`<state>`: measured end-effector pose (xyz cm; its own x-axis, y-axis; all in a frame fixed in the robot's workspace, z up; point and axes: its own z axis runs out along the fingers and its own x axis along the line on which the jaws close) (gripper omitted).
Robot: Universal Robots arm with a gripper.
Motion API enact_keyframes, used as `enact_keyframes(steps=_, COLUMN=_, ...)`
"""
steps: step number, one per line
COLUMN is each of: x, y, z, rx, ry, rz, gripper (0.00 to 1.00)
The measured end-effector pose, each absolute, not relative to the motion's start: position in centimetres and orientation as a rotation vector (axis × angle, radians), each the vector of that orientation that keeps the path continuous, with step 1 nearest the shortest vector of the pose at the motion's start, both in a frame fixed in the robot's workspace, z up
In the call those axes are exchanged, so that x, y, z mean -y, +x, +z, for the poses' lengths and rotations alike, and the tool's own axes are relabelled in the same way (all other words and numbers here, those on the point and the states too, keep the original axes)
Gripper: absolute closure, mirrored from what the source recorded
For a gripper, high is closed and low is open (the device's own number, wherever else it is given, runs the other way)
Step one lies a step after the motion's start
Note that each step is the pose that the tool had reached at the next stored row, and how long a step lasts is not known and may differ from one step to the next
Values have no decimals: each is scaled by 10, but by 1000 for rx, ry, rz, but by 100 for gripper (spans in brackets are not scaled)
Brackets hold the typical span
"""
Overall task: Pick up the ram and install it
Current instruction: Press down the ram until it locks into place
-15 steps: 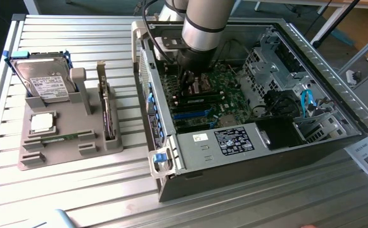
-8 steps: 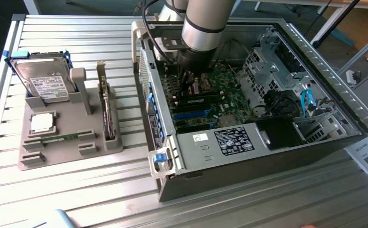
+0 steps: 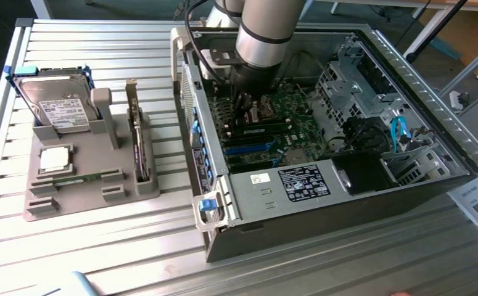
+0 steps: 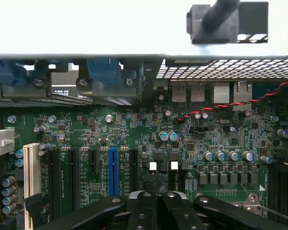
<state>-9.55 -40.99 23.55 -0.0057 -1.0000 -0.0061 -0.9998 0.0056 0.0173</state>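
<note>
The gripper (image 4: 158,188), fingers closed together and holding nothing, hangs inside the computer case (image 3: 436,132), well apart from the ram (image 3: 80,179) on the grey holder (image 3: 74,197).

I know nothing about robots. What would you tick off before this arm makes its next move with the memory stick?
1. Ram picked up: not ok; it lies flat in the grey tray.
2. Gripper near the ram: not ok; it is inside the computer case, low over the motherboard.
3. Case open for access: ok; the board is exposed.
4. Memory slot free: cannot tell.
5. Red-and-black wire out of the gripper's way: ok; it runs apart from it.
</note>
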Motion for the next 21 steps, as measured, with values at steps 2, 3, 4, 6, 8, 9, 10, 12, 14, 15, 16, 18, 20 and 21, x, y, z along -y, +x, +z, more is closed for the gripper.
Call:
enact_keyframes(steps=2, x=410, y=-96, z=235, rx=2222, ry=2210, rz=-26, gripper=89)
enact_keyframes(steps=3, x=410, y=-96, z=235, rx=2222, ry=2210, rz=-26, gripper=89)
enact_keyframes(steps=4, x=410, y=-96, z=235, rx=2222, ry=2210, rz=-26, gripper=89)
enact_keyframes(steps=6, x=410, y=-96, z=235, rx=2222, ry=2210, rz=-26, gripper=89)
enact_keyframes(steps=8, x=410, y=-96, z=233, rx=2222, ry=2209, rz=-26, gripper=89)
enact_keyframes(steps=9, x=410, y=-96, z=233, rx=2222, ry=2209, rz=-26, gripper=89)
enact_keyframes(steps=10, x=410, y=-96, z=232, rx=2222, ry=2209, rz=-26, gripper=89)
enact_keyframes(steps=12, x=410, y=-96, z=231, rx=2222, ry=2210, rz=-26, gripper=89)
enact_keyframes(steps=14, x=410, y=-96, z=230, rx=2222, ry=2209, rz=-26, gripper=89)
enact_keyframes(steps=15, x=410, y=-96, z=230, rx=2222, ry=2209, rz=-26, gripper=89)
enact_keyframes(steps=16, x=410, y=-96, z=230, rx=2222, ry=2210, rz=-26, gripper=89)
enact_keyframes(steps=18, x=410, y=-96, z=230, rx=2222, ry=2209, rz=-26, gripper=89)
enact_keyframes(steps=20, x=410, y=-96, z=230, rx=2222, ry=2209, rz=-26, gripper=89)
enact_keyframes(steps=21, x=410, y=-96, z=230, rx=2222, ry=2210, rz=-26, gripper=89)
